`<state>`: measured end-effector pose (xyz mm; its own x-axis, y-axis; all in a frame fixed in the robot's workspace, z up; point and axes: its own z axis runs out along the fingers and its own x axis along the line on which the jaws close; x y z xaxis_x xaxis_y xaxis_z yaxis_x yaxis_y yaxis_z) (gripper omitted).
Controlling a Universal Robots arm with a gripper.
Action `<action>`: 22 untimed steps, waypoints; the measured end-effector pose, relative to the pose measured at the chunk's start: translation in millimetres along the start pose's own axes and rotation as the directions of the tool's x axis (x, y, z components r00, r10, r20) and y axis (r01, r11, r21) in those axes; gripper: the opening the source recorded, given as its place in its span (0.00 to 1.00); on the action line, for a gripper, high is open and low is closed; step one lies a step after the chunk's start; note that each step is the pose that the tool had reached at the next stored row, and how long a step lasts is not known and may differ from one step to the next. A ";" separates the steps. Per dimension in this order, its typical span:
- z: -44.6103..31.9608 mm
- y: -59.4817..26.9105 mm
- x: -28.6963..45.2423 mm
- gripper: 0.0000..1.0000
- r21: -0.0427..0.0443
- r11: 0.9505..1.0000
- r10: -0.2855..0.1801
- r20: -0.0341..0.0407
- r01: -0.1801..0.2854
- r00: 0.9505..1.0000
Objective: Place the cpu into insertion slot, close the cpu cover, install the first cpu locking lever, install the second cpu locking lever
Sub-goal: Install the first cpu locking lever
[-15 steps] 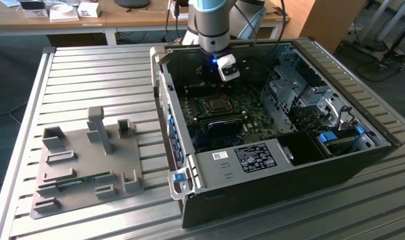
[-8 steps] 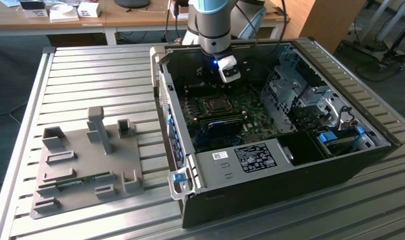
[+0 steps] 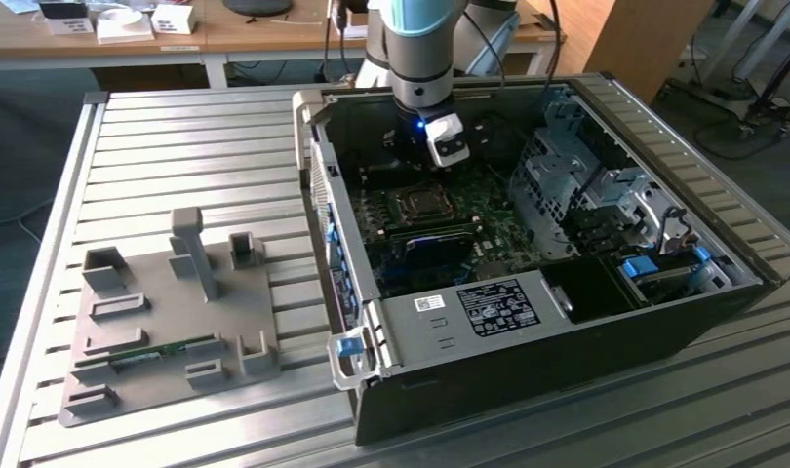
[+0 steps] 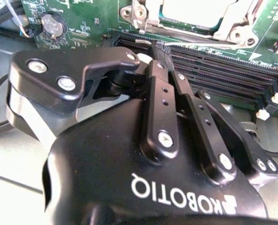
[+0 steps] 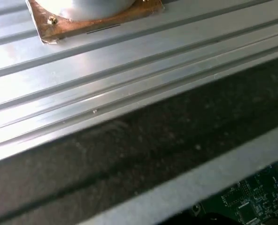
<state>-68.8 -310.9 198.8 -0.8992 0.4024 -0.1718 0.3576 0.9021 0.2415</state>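
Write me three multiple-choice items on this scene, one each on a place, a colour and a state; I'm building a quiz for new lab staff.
1. Where is the gripper?
A) over the grey tray
B) inside the open computer case
C) above the wooden desk

2. What colour is the motherboard?
A) green
B) red
C) white

3. How do the gripper's fingers stand?
A) spread wide
B) half open
C) shut, holding nothing

Answers:
1 B: in the exterior view the arm reaches down into the case.
2 A: the board beyond the gripper is green in the second wrist view.
3 C: in the second wrist view the fingers meet with nothing between them.
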 end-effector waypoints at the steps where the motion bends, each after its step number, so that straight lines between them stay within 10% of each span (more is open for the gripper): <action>1: -0.1 -0.6 -0.3 0.11 -0.003 1.000 0.001 -0.001 -0.001 1.000; 13: -1.1 -7.9 -3.4 0.11 -0.008 1.000 0.002 -0.003 -0.002 1.000; 22: -1.4 -9.7 -4.2 0.11 -0.051 0.999 0.014 -0.021 -0.015 1.000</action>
<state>-68.8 -321.6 198.4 -0.8991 0.4117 -0.1486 0.3577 0.8867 0.2928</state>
